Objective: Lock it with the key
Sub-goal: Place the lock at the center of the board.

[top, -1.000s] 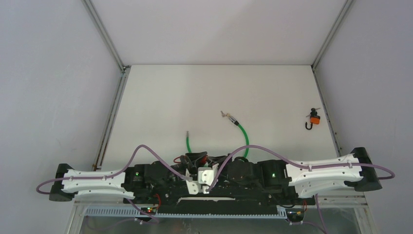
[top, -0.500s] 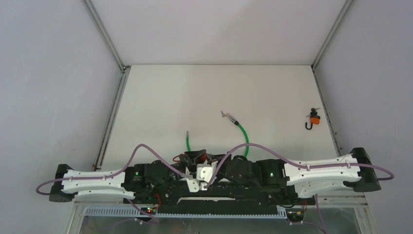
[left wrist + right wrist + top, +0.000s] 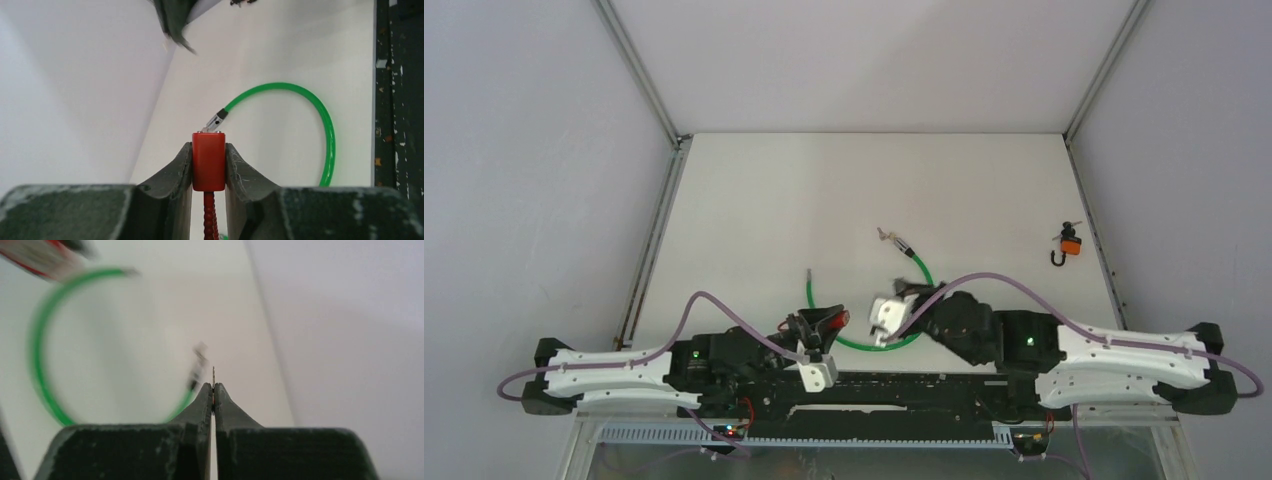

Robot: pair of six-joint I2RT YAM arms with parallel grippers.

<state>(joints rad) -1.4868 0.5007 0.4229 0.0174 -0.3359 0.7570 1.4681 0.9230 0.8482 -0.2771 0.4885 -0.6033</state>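
Observation:
My left gripper [image 3: 208, 150] is shut on a red lock body [image 3: 208, 161] with a ribbed red cord below it; it also shows in the top view [image 3: 826, 322] at the near middle. A green cable [image 3: 921, 275] loops across the table, and one metal end [image 3: 216, 120] lies just beyond the red body. My right gripper [image 3: 213, 386] is shut on a thin key blade [image 3: 213, 374], seen edge on. In the top view it [image 3: 906, 293] hovers over the cable loop. The same cable end [image 3: 199, 356] lies blurred just ahead of it.
A small orange piece with a black hook and metal bits [image 3: 1069, 245] lies at the table's right edge. Grey walls close off the table's left, right and far sides. A black rail [image 3: 400, 100] runs along the near edge.
The right arm has unfolded from its tucked pose and swung forward over the green cable loop. The left arm has barely moved, still holding the red body.

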